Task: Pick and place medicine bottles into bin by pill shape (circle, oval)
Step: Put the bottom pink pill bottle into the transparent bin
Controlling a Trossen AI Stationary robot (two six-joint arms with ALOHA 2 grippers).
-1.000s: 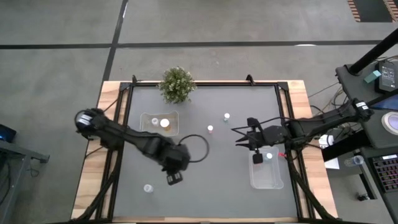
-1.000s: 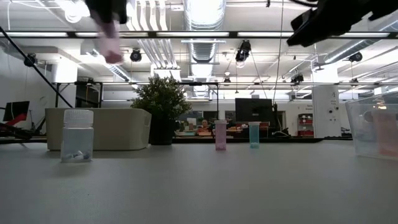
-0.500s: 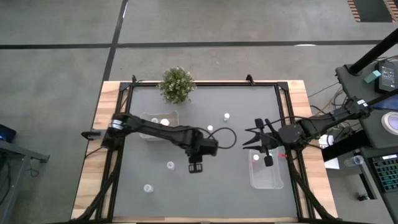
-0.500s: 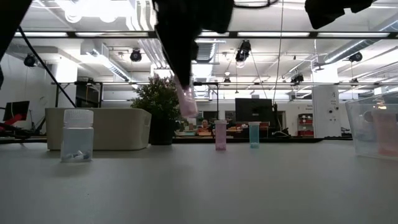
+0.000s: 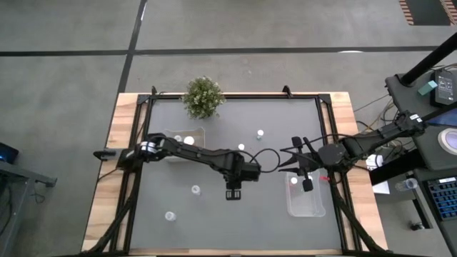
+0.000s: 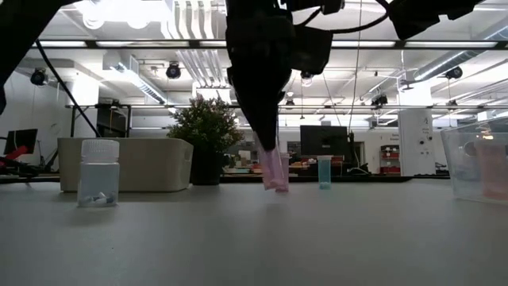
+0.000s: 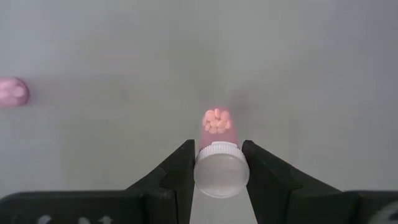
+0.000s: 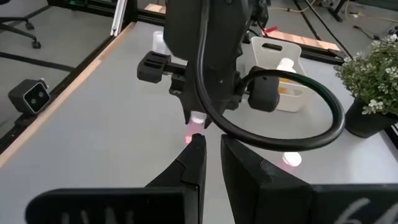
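Above the middle of the grey surface (image 5: 171, 235), the left gripper (image 7: 218, 163) holds a pink-pill bottle (image 7: 219, 158) clamped between its jaws by the white cap, the bottle hanging tilted just off the surface in the low view. At centre right of the high view, the right gripper (image 5: 284, 158) hovers with its jaws nearly closed and empty, beside a clear bin (image 5: 307, 207) at lower right. A second bin (image 5: 173, 147) sits at centre left, near the potted plant (image 5: 203, 96). Loose bottles stand at lower left (image 5: 195, 189) and upper centre (image 5: 260, 133) of the high view.
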